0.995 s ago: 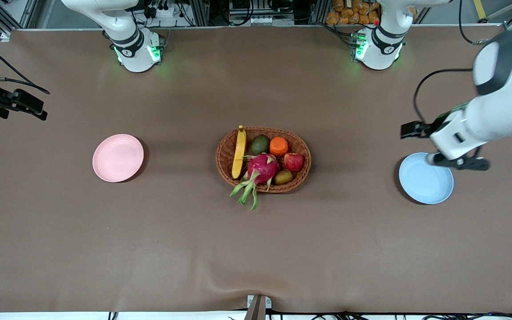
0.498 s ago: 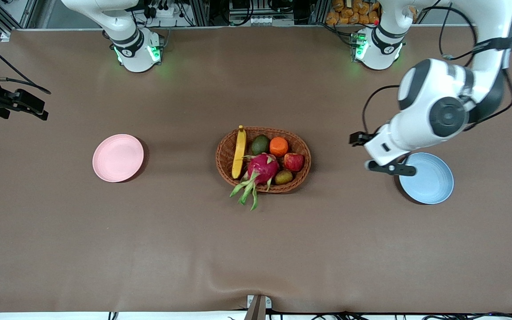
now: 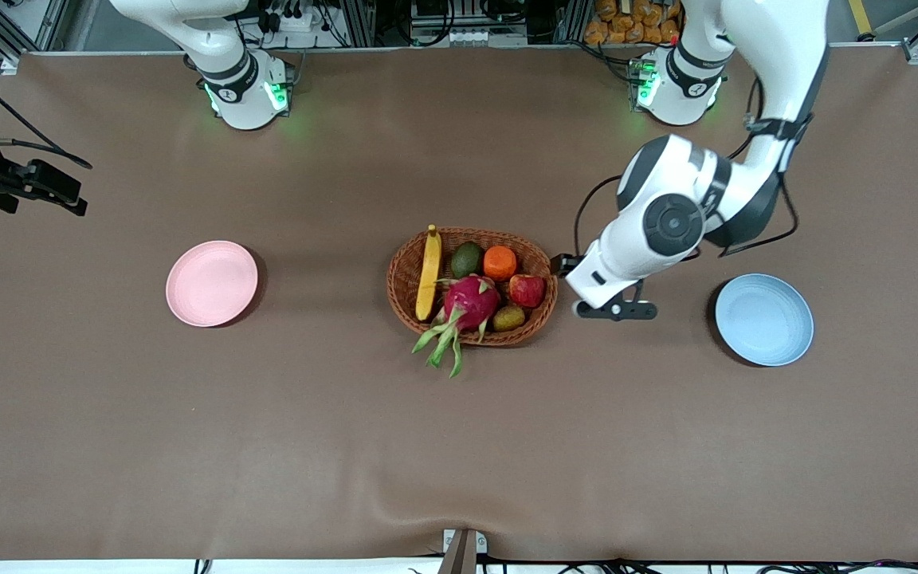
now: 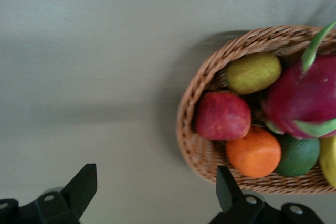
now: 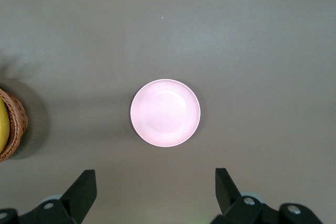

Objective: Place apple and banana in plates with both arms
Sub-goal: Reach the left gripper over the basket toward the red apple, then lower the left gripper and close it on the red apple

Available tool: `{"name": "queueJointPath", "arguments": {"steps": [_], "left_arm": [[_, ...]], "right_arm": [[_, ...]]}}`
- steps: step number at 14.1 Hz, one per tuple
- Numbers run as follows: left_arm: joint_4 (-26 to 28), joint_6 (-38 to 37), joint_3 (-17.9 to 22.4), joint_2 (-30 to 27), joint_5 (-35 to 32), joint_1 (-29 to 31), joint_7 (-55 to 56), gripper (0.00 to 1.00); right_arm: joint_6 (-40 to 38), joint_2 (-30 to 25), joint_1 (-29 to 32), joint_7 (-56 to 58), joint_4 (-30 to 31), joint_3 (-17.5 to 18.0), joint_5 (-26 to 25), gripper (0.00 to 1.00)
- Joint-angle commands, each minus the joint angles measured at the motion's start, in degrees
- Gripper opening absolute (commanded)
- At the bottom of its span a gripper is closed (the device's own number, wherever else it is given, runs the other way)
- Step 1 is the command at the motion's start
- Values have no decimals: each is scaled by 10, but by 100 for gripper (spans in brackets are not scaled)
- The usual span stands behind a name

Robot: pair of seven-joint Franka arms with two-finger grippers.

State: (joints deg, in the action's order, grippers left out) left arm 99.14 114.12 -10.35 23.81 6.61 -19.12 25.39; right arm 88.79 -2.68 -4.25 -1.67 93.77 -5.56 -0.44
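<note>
- My left gripper (image 3: 615, 309) hangs wide and empty over the worktop (image 3: 459, 446) just beside the basket (image 3: 407, 275), at the basket's end toward the left arm's base.
- In the basket I see the apple (image 3: 527, 290) at that same end and the banana (image 3: 428, 273) along the rim toward the right arm's end, with a dragon fruit (image 3: 471, 301) between them.
- The blue plate (image 3: 764, 320) lies empty, well apart from the basket.
- My right gripper (image 5: 152, 192) waits wide and empty above the pink plate (image 3: 212, 283), also well apart from the basket.
</note>
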Motion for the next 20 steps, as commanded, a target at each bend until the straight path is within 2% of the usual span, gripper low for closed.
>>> {"name": "queueJointPath", "arguments": {"steps": [1,6,20], "left_arm": [[-61,-5,3,50,9,-25,55,100],[-133,0,9,126,3,-69,123,100],[-124,24,10,167,-28,-92,124,100]], "right_arm": [[3,-11,1,4,8,3,-9,100],[2,-11,2,4,8,3,-7,100],[-11,-10,3,5,3,3,-6,100]]}}
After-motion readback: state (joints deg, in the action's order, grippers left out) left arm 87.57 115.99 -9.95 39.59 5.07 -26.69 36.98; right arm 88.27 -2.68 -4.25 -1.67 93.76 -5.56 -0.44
